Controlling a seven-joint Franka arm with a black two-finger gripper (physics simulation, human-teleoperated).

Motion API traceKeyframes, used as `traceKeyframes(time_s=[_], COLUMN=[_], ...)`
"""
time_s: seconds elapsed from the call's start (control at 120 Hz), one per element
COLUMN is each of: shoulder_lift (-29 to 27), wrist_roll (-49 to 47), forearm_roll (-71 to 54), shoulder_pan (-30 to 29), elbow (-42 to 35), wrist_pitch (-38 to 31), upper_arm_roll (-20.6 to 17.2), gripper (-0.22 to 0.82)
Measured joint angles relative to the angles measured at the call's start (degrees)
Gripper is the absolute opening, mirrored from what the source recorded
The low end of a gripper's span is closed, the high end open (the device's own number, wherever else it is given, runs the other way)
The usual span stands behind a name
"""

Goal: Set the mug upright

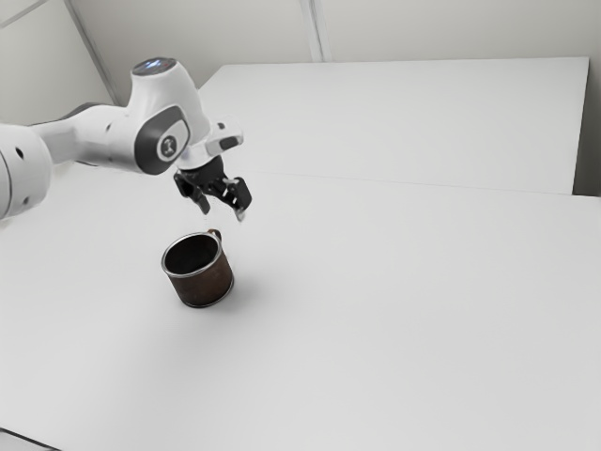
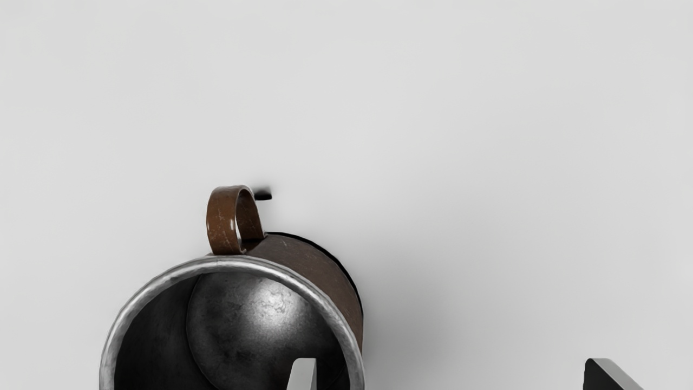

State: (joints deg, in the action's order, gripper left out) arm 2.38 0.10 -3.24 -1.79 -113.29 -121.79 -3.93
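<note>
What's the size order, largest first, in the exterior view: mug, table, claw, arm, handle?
1. Table
2. Arm
3. Mug and claw: too alike to rank
4. Handle

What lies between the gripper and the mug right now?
A bare gap: the exterior view shows the white tabletop through it, between the gripper and the mug.

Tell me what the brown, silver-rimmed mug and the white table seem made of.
The brown, round mug looks like metal, perhaps painted outside: silvery, glinting interior and rim, scratched brown handle. The flat white table looks matte and smooth, possibly laminate.
</note>
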Motion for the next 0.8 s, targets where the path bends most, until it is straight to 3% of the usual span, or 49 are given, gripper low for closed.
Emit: traceKeyframes(time_s=[0.2, 0.317, 0.525, 0.8], shoulder_lift=[4.3, 5.1, 5.1, 4.9], wrist_roll=[0.4, 1.0, 1.8, 2.6], forearm_roll=[2.7, 3.0, 2.8, 3.2], shoulder_pan=[-0.7, -0.9, -1.2, -1.3], elbow=[19.6, 27.0, 31.4, 31.6], wrist_pitch=[12.9, 19.7, 27.0, 30.1], upper_arm_roll=[0.2, 0.6, 2.4, 2.5], gripper=[0.58, 0.59, 0.6, 0.6])
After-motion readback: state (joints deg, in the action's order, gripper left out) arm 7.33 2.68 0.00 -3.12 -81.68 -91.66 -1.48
